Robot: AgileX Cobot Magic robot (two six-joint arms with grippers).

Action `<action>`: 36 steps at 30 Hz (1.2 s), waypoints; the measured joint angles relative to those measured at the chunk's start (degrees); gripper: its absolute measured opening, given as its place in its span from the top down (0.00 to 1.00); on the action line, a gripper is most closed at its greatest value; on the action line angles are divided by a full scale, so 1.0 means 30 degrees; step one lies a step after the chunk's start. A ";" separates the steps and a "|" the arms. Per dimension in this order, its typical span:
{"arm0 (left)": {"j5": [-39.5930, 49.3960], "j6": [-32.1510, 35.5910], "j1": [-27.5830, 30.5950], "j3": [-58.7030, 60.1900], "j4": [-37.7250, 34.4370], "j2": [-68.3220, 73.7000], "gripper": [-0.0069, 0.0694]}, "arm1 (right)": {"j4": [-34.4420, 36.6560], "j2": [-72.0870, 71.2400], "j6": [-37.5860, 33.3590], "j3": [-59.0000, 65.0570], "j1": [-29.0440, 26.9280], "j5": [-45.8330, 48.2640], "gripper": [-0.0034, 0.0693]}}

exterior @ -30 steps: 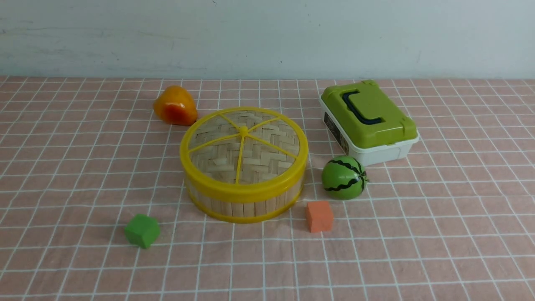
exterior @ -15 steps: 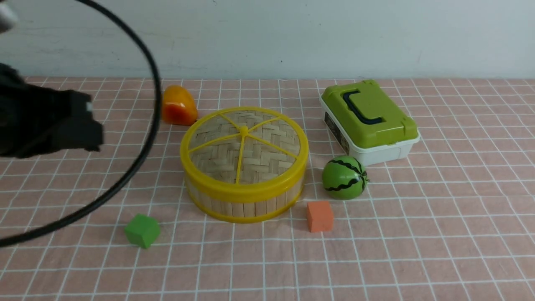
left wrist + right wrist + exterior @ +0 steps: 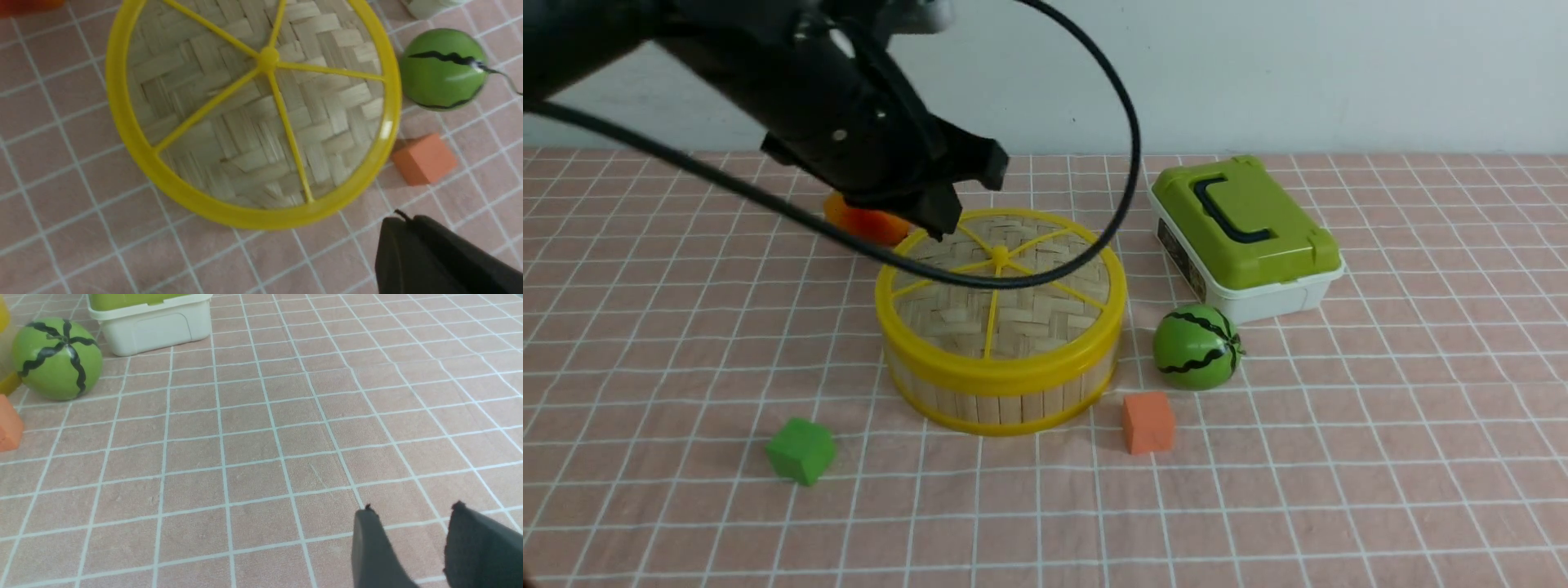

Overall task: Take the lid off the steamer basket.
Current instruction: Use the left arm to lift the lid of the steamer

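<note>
The lid (image 3: 1001,286), woven bamboo with a yellow rim, spokes and centre knob, sits closed on the steamer basket (image 3: 1001,400) at the middle of the checked cloth. It fills the upper middle of the left wrist view (image 3: 261,110). My left gripper (image 3: 939,214) hangs above the lid's back-left edge, not touching it. In the left wrist view (image 3: 402,218) its fingers lie together with no gap and hold nothing. My right gripper (image 3: 412,512) is open and empty, low over bare cloth to the right. It is out of the front view.
A toy watermelon (image 3: 1196,347) and an orange cube (image 3: 1147,422) lie right of the basket. A white box with a green lid (image 3: 1241,233) stands behind them. A green cube (image 3: 800,451) lies front left. An orange fruit (image 3: 870,224) is half hidden behind my left arm, whose black cable (image 3: 1094,237) loops over the lid.
My left arm has swung in from the far left to above the basket's back-left edge, its cable now looping over the lid. Nothing on the cloth has moved.
</note>
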 joint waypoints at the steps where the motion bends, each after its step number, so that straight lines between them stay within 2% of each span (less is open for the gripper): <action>1: 0.0281 -0.0170 -0.0222 -0.0728 0.0451 0.0629 0.84 | 0.0000 0.0000 0.0000 0.0000 0.0000 0.0000 0.62; 3: 0.0951 -0.0418 -0.0719 -0.2546 0.1848 0.2305 0.72 | 0.0000 0.0000 0.0000 0.0000 0.0000 0.0000 0.62; 4: 0.0973 -0.0453 -0.0796 -0.2843 0.1936 0.2596 0.70 | 0.0000 0.0000 0.0000 0.0000 0.0000 0.0000 0.62; 7: 0.1164 -0.0599 -0.1344 -0.5243 0.3142 0.5111 0.46 | 0.0000 0.0000 0.0000 0.0000 0.0000 0.0000 0.62; 11: 0.1285 -0.0599 -0.1589 -0.7266 0.4501 0.7539 0.33 | 0.0000 0.0000 0.0000 0.0000 0.0000 0.0000 0.62; 13: 0.1308 -0.0599 -0.1605 -0.7648 0.4791 0.7975 0.32 | 0.0000 0.0000 0.0000 0.0000 0.0000 0.0000 0.62; 18: 0.1142 -0.1698 -0.1605 -0.8475 0.6052 0.9258 0.36 | 0.0000 0.0000 0.0000 0.0000 0.0000 0.0000 0.62; 21: 0.1054 -0.2843 -0.1605 -0.8479 0.6590 0.9695 0.43 | 0.0000 0.0000 0.0000 0.0000 0.0000 0.0000 0.62; 27: 0.1257 -0.3290 -0.1605 -0.8479 0.6881 1.0027 0.59 | 0.0000 0.0000 0.0000 0.0000 0.0000 0.0000 0.62; 32: 0.1263 -0.3578 -0.1605 -0.8479 0.6708 1.0027 0.77 | 0.0000 0.0000 0.0000 0.0000 0.0000 0.0000 0.62; 36: 0.1263 -0.3663 -0.1605 -0.8479 0.6692 1.0027 0.77 | 0.0000 0.0000 0.0000 0.0000 0.0000 0.0000 0.62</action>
